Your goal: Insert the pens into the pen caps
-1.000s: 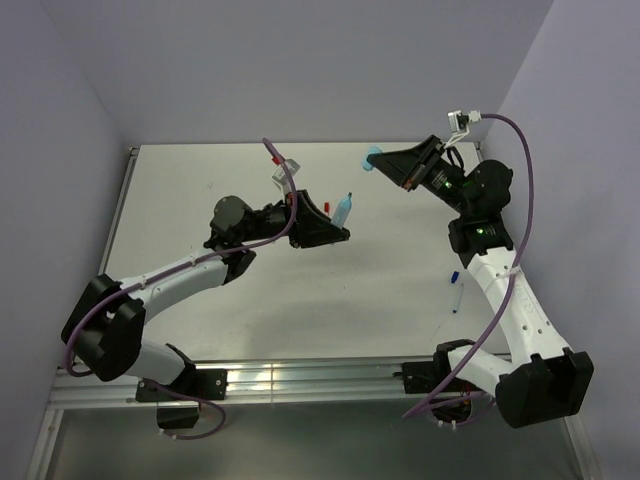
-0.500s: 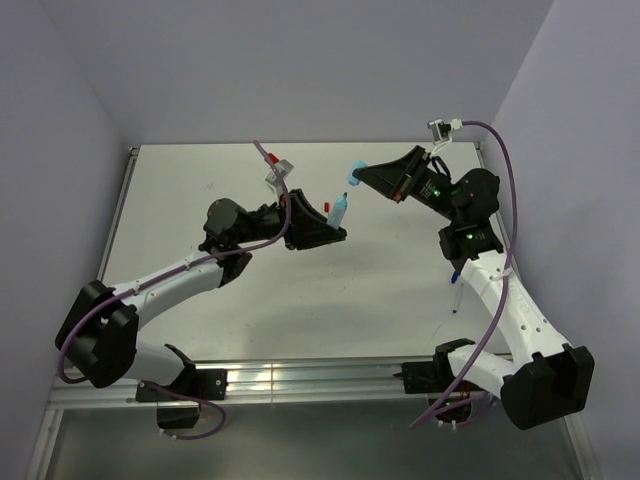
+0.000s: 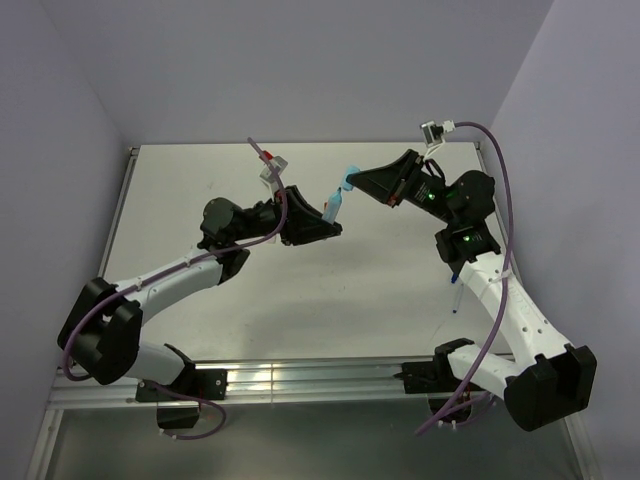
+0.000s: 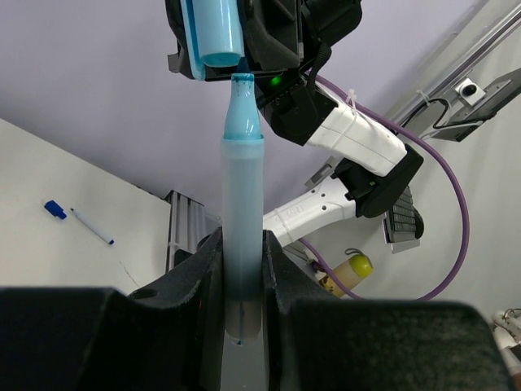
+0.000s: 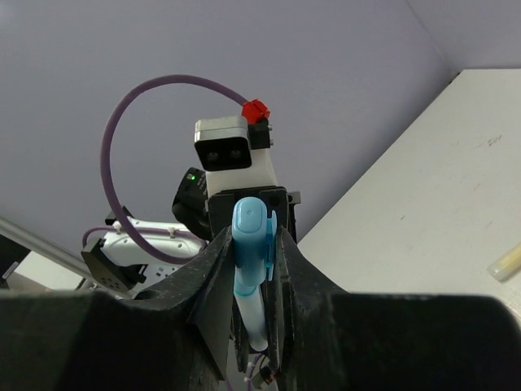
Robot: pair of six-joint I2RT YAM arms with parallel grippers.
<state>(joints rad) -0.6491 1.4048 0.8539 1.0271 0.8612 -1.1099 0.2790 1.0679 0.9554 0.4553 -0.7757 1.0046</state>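
Note:
My left gripper point(image 4: 242, 243) is shut on a pale light blue pen point(image 4: 242, 212), which stands upright from the jaws with its blue tip point(image 4: 242, 110) uppermost. My right gripper point(image 5: 252, 238) is shut on the light blue pen cap point(image 5: 250, 232). The cap's open mouth point(image 4: 215, 37) sits right at the pen's tip, slightly off to one side. In the top view the pen point(image 3: 337, 206) and cap point(image 3: 349, 178) meet above the middle of the table, between the left gripper point(image 3: 331, 222) and the right gripper point(image 3: 353, 183).
A thin dark blue pen point(image 3: 457, 297) and its dark blue cap point(image 3: 453, 277) lie on the white table point(image 3: 200, 190) by the right arm. A yellowish pen point(image 5: 505, 265) lies on the table in the right wrist view. Purple walls close in the back and sides.
The right gripper has carried the cap leftward and down to the pen's tip. The left arm has shifted the pen slightly left and up towards it.

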